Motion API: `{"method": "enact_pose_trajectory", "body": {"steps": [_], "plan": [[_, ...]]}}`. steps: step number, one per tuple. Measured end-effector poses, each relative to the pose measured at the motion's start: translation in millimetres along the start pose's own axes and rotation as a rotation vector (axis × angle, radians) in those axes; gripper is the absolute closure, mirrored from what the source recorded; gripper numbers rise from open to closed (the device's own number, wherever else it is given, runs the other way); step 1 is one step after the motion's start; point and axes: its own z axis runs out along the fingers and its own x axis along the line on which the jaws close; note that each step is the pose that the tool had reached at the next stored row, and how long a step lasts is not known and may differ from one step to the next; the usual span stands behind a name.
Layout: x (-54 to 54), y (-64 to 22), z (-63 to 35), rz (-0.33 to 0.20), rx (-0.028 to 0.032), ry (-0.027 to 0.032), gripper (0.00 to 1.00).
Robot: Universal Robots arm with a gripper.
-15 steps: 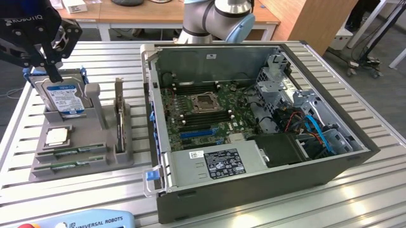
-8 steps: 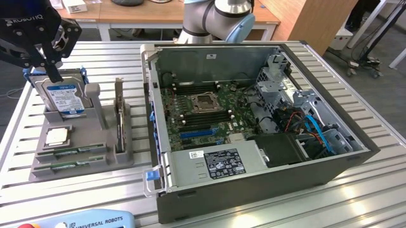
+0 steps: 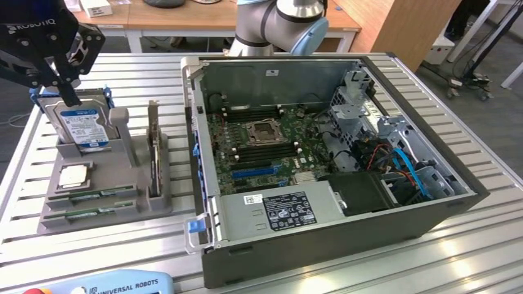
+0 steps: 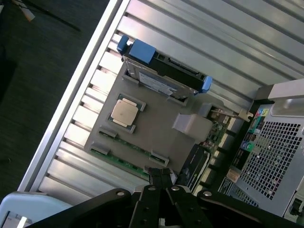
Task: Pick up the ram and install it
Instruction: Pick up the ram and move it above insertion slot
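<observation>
Jaws: black, pressed together with nothing between them, hanging above the hard drive (image 3: pixel 82 125) (image 4: pixel 154 83) at the far end of the grey holder (image 3: pixel 82 224) (image 4: pixel 156 128).
Ram (image 3: pixel 97 195) (image 4: pixel 121 161): two green sticks standing on edge in slots at the holder's near end, side by side, well apart from the jaws.
Holder: resting on the tabletop (image 3: pixel 122 73) (image 4: pixel 199 33), at the exterior view's left of the computer case (image 3: pixel 327 236) (image 4: pixel 275 156).
Hard drive: silver with a blue-white label, standing on edge.
Processor (image 3: pixel 73 176) (image 4: pixel 124 112): square chip lying flat between hard drive and ram.
Expansion card (image 3: pixel 153 147) (image 4: pixel 194 166): dark, on edge along the holder's case side.
Case: open, motherboard (image 3: pixel 261 135) exposed.
</observation>
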Motion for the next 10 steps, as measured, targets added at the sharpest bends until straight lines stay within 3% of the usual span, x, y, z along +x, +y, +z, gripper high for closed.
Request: {"method": "enact_pose_trajectory", "body": {"steps": [10], "plan": [[-0.6,1.3,0.8,-0.041,-0.0008,0.0022,0.9]]}}
